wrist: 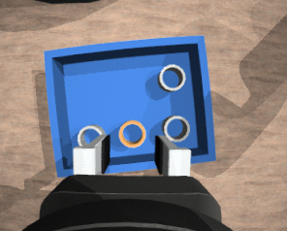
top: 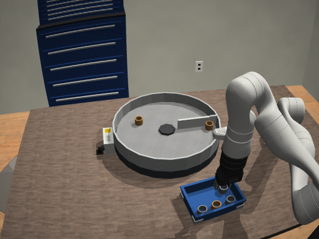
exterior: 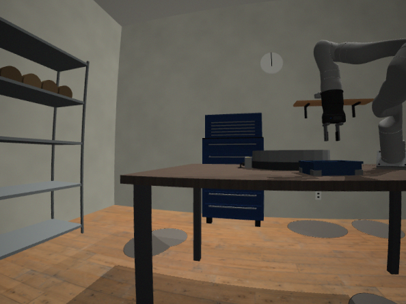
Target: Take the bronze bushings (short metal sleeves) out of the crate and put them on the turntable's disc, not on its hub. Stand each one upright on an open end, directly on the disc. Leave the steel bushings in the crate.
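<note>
The blue crate (top: 212, 200) sits on the table in front of the turntable (top: 166, 134). In it stand one bronze bushing (top: 216, 204), seen in the wrist view (wrist: 132, 134), and three steel bushings (wrist: 173, 79) (wrist: 176, 128) (wrist: 89, 135). Two bronze bushings stand upright on the disc, one at the left (top: 138, 120) and one at the right (top: 209, 125) beside the grey bar (top: 196, 121). The dark hub (top: 166, 129) is bare. My gripper (exterior: 331, 136) is open and empty, hanging well above the crate; in the wrist view its fingers frame the bronze bushing.
A blue tool cabinet (top: 81, 45) stands behind the table. A small white box (top: 108, 140) is fixed to the turntable's left side. The turntable has a raised rim. A metal shelf rack (exterior: 37, 139) stands far left.
</note>
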